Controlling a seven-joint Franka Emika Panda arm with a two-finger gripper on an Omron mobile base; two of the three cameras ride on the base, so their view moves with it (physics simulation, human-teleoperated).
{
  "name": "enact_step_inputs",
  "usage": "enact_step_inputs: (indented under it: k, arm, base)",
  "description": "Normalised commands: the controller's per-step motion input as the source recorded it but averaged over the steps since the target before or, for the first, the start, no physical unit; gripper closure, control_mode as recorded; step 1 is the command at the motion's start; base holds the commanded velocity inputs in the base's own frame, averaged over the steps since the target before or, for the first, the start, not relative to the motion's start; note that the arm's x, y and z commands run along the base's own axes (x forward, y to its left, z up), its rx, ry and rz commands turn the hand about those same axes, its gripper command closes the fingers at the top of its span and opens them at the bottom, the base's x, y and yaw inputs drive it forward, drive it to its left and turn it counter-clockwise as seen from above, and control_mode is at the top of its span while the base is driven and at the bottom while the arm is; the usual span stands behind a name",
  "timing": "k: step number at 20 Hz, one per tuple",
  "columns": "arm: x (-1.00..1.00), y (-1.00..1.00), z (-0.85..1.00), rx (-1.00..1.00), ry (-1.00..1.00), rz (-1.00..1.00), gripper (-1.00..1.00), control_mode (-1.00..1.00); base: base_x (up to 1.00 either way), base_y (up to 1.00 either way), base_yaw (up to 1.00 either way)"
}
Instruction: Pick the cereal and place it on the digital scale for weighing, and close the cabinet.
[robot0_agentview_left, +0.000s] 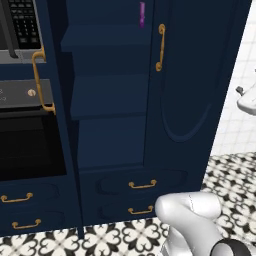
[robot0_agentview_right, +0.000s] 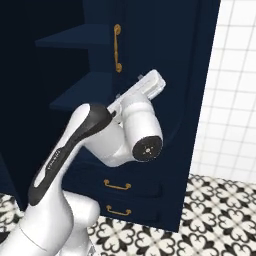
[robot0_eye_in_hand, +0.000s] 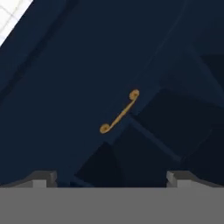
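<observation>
A: Where does the job stand?

B: Early, by my reading. The cabinet (robot0_agentview_left: 190, 75) is open on its left half: the dark shelves (robot0_agentview_left: 107, 102) show bare in the left base view, and the right door (robot0_agentview_left: 200, 100) with its brass handle (robot0_agentview_left: 160, 47) sits beside that opening. So closing it is left to do.

A: And the cereal?

B: I can't find a red box on any shelf that shows. The one item I can pick out is a slim purple packet (robot0_agentview_left: 142, 14) high on the top shelf, close to the door's edge, and that isn't the cereal. The digital scale I can't place either, so nothing tells me whether the weighing part is done.

A: What's the arm doing?

B: In the right base view it is raised in front of the cabinet, its hand pointing toward the shelves near the door. From the hand view the gripper (robot0_eye_in_hand: 111, 179) has its jaws spread wide, the two finger tips (robot0_eye_in_hand: 41, 178) standing well apart with nothing between them. It looks straight at the door handle (robot0_eye_in_hand: 119, 112) and the shelf edges beside it.

A: So nothing held?

B: Nothing. Below the cabinet sit the drawers (robot0_agentview_left: 142, 185) with brass pulls, and the black oven (robot0_agentview_left: 30, 145) stands to the left; neither matters here.

A: What's left, then?

B: At least shutting the cabinet; I'd judge the cereal still needs locating.
</observation>
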Motion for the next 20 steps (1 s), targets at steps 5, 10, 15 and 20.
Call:
enact_step_inputs:
  k: [5, 10, 15, 20]
  arm:
    - [-0.39, 1.00, -0.05, -0.99, 0.01, -0.04, -1.00, -1.00]
    - [-0.42, 0.97, 0.00, -1.00, -0.03, -0.05, -1.00, -1.00]
    - [-0.67, 0.99, -0.10, -0.97, -0.09, -0.01, -1.00, -1.00]
    - [-0.10, 1.00, -0.09, -0.72, -0.24, 0.01, -1.00, -1.00]
  base:
    - [0.00, 0.00, 0.00]
    - [0.00, 0.00, 0.00]
    - [0.00, 0.00, 0.00]
    - [0.00, 0.00, 0.00]
